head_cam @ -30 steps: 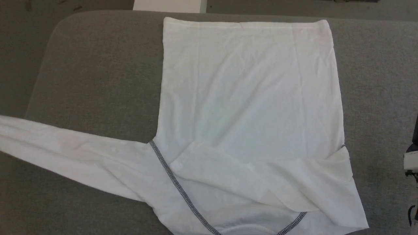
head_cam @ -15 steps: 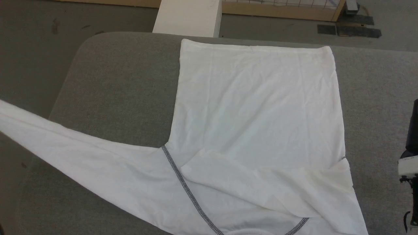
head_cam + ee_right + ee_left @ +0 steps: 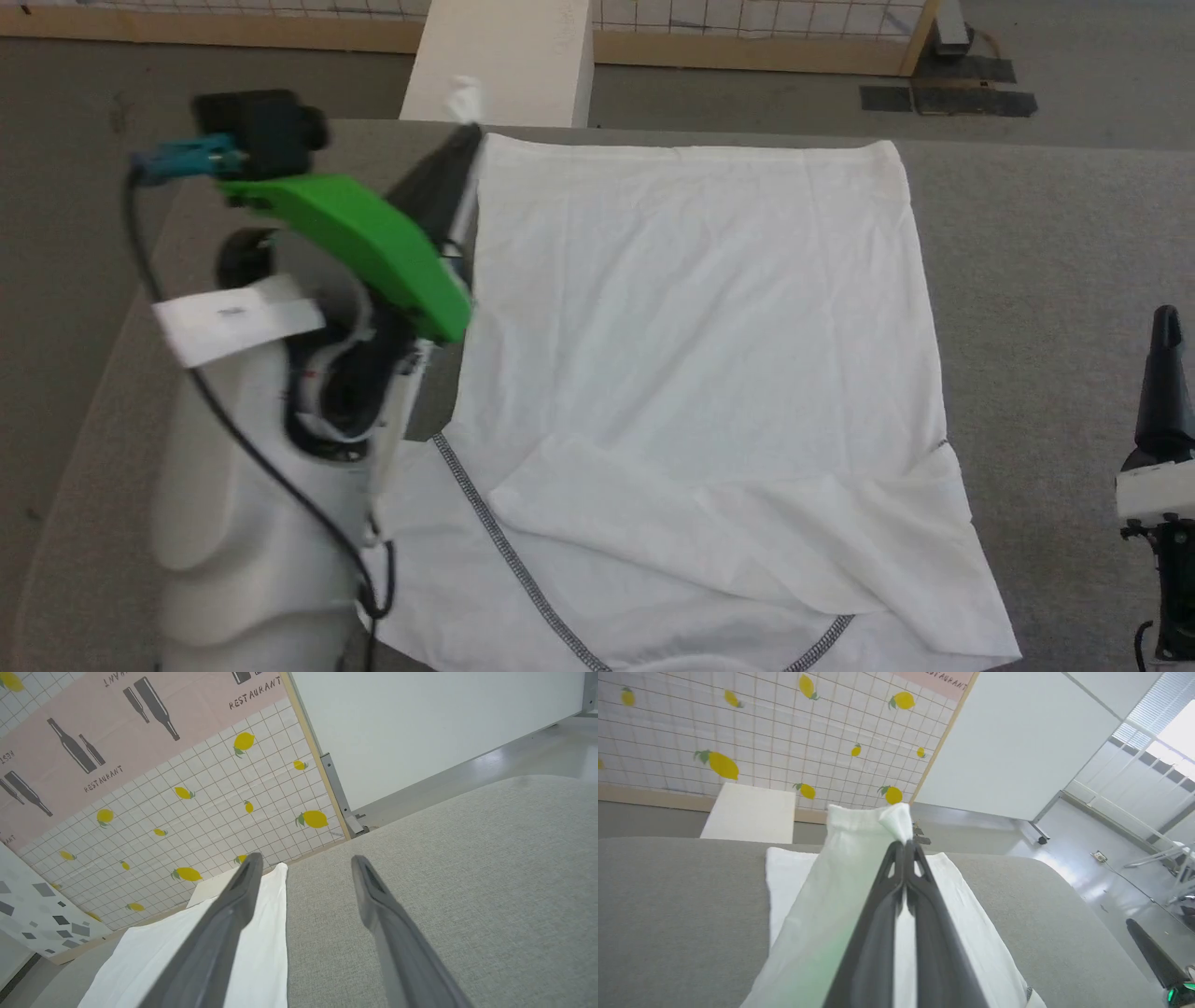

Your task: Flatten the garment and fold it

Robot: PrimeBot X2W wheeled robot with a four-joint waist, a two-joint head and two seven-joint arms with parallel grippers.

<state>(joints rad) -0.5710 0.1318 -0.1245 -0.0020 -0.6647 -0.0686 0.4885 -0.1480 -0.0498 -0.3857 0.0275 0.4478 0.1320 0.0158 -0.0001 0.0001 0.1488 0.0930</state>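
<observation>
The left claw (image 3: pixel 906 845) pinched the sleeve cuff of the garment (image 3: pixel 691 327) above the grey surface (image 3: pixel 1046 280) while the right claw (image 3: pixel 304 861) stood wide and empty; body flat, 1 sleeve apparently folded, 1 remaining.

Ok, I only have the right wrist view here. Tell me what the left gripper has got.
Observer: The left gripper is shut on the cuff of the garment, raised above the grey surface.
Operator: Say where that sleeve runs.
Observer: It hangs from the gripper down to the left shoulder, along the shirt body's left edge.
Operator: Give me the other sleeve.
Observer: It lies folded across the chest, just past the zigzag stitching.
</observation>
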